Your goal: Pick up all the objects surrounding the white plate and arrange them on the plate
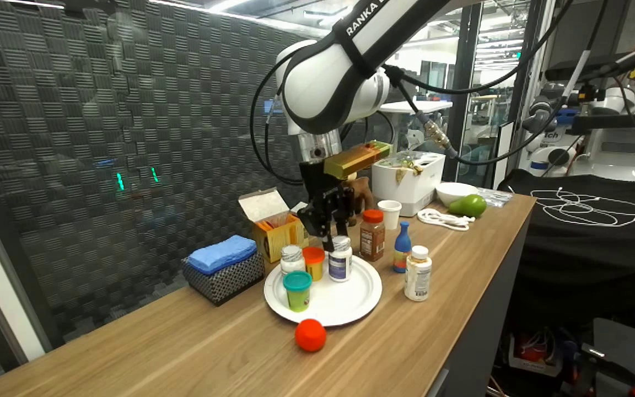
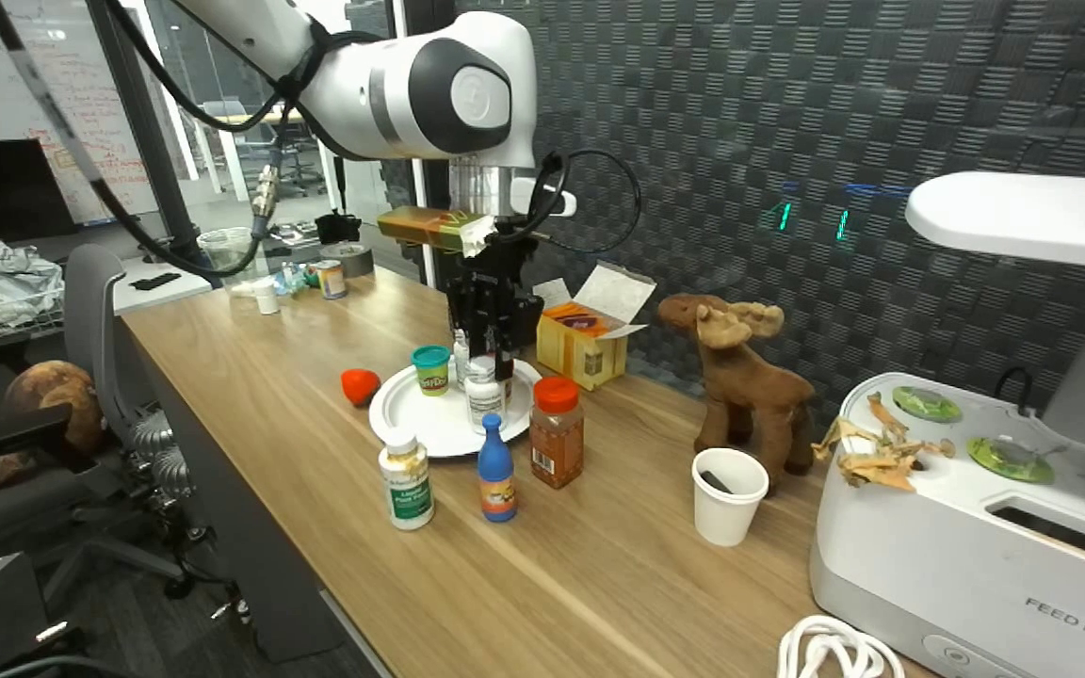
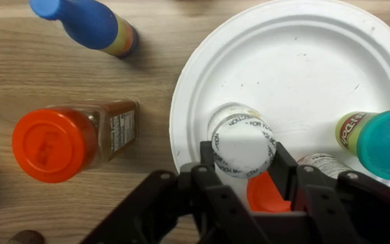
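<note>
The jaws grasp an upright white plastic bottle with a purple-blue label (image 1: 340,266) by its round white cap (image 3: 244,147), pressing it from both sides in the wrist view. Its base rests on the round, flat white plate (image 1: 345,304), just beside an orange-lidded yellow tub (image 1: 314,270). A red-capped clear jar (image 1: 372,240) stands off the plate on the wooden tabletop (image 1: 185,353).

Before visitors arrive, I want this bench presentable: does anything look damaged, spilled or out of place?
Two things. Brown leaves lie limp over the edge of the white planter, shriveled as if dried out. In the wrist view, dark specks mar the otherwise plain white plate. No spill shows.
</note>
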Controlling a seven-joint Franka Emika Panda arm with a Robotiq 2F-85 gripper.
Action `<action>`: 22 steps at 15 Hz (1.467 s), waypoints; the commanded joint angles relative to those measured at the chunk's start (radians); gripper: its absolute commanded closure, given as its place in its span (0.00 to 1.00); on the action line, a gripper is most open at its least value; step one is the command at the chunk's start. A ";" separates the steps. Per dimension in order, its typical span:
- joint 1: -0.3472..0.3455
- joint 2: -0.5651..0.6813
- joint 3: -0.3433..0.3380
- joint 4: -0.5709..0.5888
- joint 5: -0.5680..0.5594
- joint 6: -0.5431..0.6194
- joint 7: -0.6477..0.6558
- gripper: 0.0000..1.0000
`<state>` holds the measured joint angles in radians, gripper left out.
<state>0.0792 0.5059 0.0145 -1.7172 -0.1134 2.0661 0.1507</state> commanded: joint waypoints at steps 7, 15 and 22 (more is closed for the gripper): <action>0.048 -0.053 -0.023 -0.006 -0.073 -0.020 0.069 0.00; 0.087 -0.435 0.008 -0.317 -0.083 0.013 0.254 0.00; 0.014 -0.632 0.019 -0.622 -0.071 0.199 0.387 0.00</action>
<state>0.1362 -0.0522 0.0256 -2.2084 -0.1734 2.1532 0.5065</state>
